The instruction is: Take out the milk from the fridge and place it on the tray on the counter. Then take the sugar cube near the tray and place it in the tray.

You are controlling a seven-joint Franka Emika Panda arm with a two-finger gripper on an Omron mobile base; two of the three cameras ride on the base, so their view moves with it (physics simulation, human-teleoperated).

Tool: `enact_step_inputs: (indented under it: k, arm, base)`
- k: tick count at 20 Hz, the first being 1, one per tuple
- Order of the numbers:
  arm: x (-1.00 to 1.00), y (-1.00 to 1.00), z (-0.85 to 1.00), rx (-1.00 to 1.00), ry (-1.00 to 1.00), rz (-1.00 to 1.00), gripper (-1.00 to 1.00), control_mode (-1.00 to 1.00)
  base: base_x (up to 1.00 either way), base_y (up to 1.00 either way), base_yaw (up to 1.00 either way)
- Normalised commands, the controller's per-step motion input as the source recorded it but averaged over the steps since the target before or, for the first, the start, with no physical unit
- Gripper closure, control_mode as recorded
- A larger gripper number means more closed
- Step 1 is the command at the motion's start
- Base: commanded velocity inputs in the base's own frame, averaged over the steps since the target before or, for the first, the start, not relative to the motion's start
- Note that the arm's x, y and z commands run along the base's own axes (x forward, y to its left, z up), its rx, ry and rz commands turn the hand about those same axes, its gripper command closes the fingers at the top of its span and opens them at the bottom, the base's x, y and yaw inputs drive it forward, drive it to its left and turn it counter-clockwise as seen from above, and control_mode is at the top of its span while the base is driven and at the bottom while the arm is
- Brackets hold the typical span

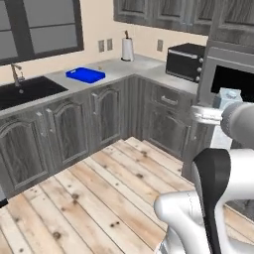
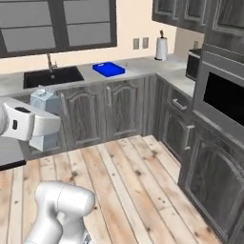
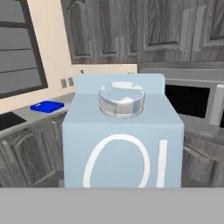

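Hand view: the milk (image 3: 122,144) sits close before the camera, upright, long axis vertical, gable ridge and round silver cap on top and its printed face toward the lens. The gripper's (image 2: 44,125) jaws pinch the carton's sides, carrying it in the air above the wooden floor (image 1: 99,193). Farther off, the blue tray (image 1: 86,75) lies flat on the counter (image 1: 119,68), long axis running along the worktop, between the black sink (image 1: 27,90) and the paper-towel roll (image 1: 128,49).
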Motion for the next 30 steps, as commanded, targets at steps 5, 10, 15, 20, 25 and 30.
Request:
enact_step_inputs:
  k: [5, 10, 15, 20, 25, 30]
  arm:
    - [0.0, 0.0, 0.0, 0.0, 0.0, 0.0, 1.0, 1.0]
    - [0.0, 0.0, 0.0, 0.0, 0.0, 0.0, 1.0, 1.0]
    - [0.0, 0.0, 0.0, 0.0, 0.0, 0.0, 1.0, 1.0]
    - [0.0, 0.0, 0.0, 0.0, 0.0, 0.0, 1.0, 1.0]
    - [0.0, 0.0, 0.0, 0.0, 0.0, 0.0, 1.0, 1.0]
    - [0.0, 0.0, 0.0, 0.0, 0.0, 0.0, 1.0, 1.0]
  base:
    - [1.0, -0.09, 0.46]
    - [1.0, -0.2, 0.34]
    - [1.0, -0.38, 0.25]
    - [1.0, -0.31, 0.24]
    - [1.0, -0.39, 0.24]
    - [1.0, -0.6, 0.31]
